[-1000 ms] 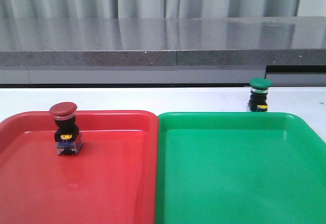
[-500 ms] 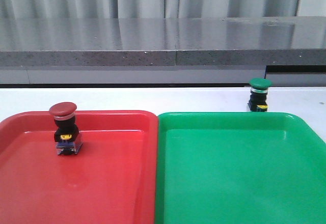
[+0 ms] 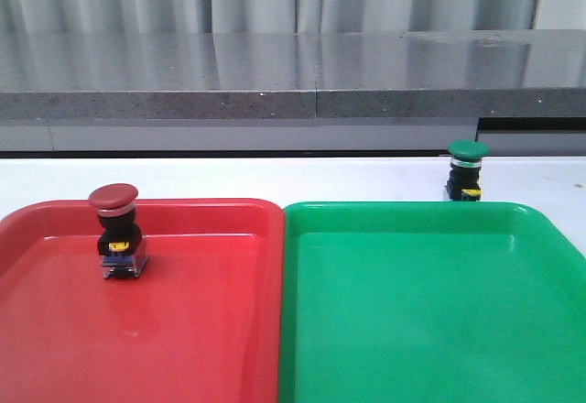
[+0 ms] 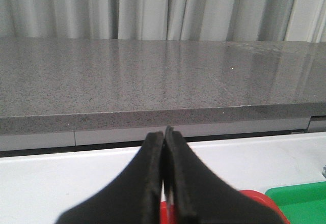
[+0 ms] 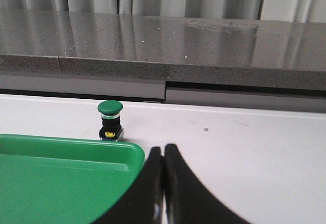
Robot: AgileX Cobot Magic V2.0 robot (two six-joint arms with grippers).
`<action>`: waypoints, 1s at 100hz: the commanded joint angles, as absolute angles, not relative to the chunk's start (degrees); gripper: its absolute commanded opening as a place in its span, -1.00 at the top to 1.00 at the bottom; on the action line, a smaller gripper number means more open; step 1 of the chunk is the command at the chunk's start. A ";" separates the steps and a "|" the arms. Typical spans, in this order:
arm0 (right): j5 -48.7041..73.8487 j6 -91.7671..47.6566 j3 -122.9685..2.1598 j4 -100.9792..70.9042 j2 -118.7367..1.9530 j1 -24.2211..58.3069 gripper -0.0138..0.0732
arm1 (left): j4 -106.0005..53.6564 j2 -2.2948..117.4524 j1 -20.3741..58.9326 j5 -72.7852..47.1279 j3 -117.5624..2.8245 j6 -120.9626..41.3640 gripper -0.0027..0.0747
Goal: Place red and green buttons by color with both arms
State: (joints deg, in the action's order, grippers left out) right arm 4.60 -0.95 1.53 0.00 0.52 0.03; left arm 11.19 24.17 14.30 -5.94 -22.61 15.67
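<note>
Red button stands upright inside the red tray, toward its far left part. By colour that one looks placed already.

Green button stands upright on the white table, just beyond the far rim of the green tray, near its far right corner. Not in the tray. You should treat this as the piece left to move.

Right gripper: fingers pressed together, nothing between them. In the right wrist view the green button lies at about 11 o'clock from the fingertips, ahead and off toward the tray side, apart from them. The tray's corner sits between.

Left gripper: also closed and empty. Its view shows only slivers of the two trays and no button.

So the right arm is the nearer one to you for this pick. The button's long axis is vertical, cap up. You will need to part the fingers first. How far ahead the button sits is hard to judge from here; possibly a fair reach.
</note>
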 commanded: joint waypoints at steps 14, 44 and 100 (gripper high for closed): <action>-0.44 -1.38 0.73 0.00 1.56 0.00 0.82 | 12.84 24.22 13.15 -1.63 -24.31 12.79 0.98; -0.44 -1.38 0.73 0.00 1.56 0.00 0.82 | 10.83 16.80 3.74 -2.24 -17.39 9.45 0.98; -0.44 -1.38 0.73 0.00 1.56 0.00 0.82 | 10.68 -1.86 -2.32 1.35 2.49 9.55 0.98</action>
